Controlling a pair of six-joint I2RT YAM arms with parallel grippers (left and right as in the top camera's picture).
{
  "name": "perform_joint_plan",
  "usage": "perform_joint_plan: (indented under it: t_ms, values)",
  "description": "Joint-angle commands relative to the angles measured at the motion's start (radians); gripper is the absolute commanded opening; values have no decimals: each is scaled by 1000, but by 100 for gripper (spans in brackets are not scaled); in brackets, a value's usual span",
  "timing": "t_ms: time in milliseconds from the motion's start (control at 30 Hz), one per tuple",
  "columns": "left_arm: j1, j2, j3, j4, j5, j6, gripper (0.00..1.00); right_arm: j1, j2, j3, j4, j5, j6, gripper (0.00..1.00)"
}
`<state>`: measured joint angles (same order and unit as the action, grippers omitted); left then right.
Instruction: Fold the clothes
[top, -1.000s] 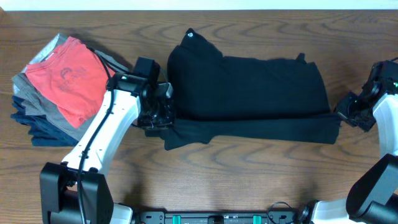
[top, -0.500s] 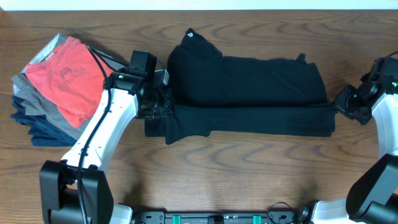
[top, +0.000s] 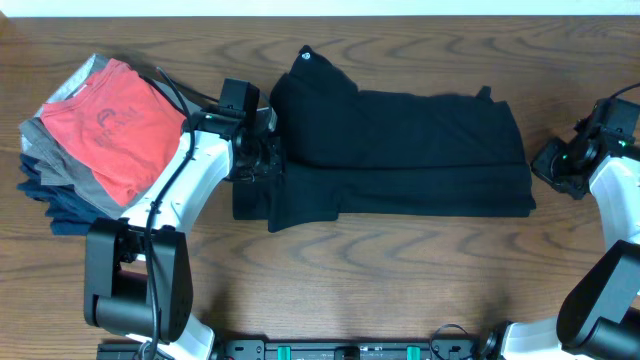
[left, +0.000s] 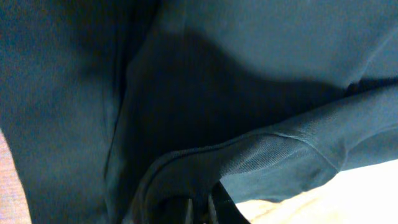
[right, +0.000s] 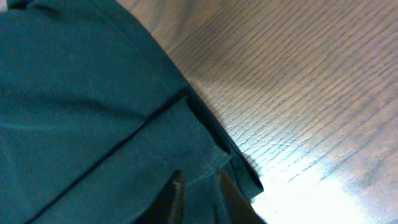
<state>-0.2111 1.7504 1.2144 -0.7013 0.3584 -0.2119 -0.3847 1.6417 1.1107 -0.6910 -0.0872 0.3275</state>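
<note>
Now, black garment (top: 400, 150): half-folded lengthwise, lying on the desk, released by both grippers.
Left gripper (top: 265, 165): garment's left end, jaws just opened, empty.
Right gripper (right: 200, 190): garment's right corner, jaws slightly open, empty.
Folded stack (top: 95, 130): left of garment.

Front strip of brown wooden desk (top: 400, 280): open, passable.
Centre: wide black folded garment (top: 420, 140) blocks.
Left: stack of folded clothes (top: 100, 130), red shirt on top.
Gap between the two: filled by white left arm (top: 185, 190).
</note>
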Motion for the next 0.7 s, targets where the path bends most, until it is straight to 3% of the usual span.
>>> perform_joint_plan:
  t_ms: [0, 233, 400, 533, 667]
  values:
    - [3, 4, -8, 30, -16, -11, 38, 6, 10, -10, -6, -16, -11, 22]
    - [3, 4, -8, 74, -14, -14, 55, 6, 10, -10, -66, -16, -11, 24]
    - [2, 4, -8, -60, 12, -36, 57, 6, 10, -11, -107, -14, -12, 25]
    - [2, 4, -11, -201, -90, -37, 57, 6, 10, -14, -114, -15, -15, 25]
    - [2, 6, -42, -225, -94, -37, 57, 6, 10, -14, -120, -15, -23, 25]
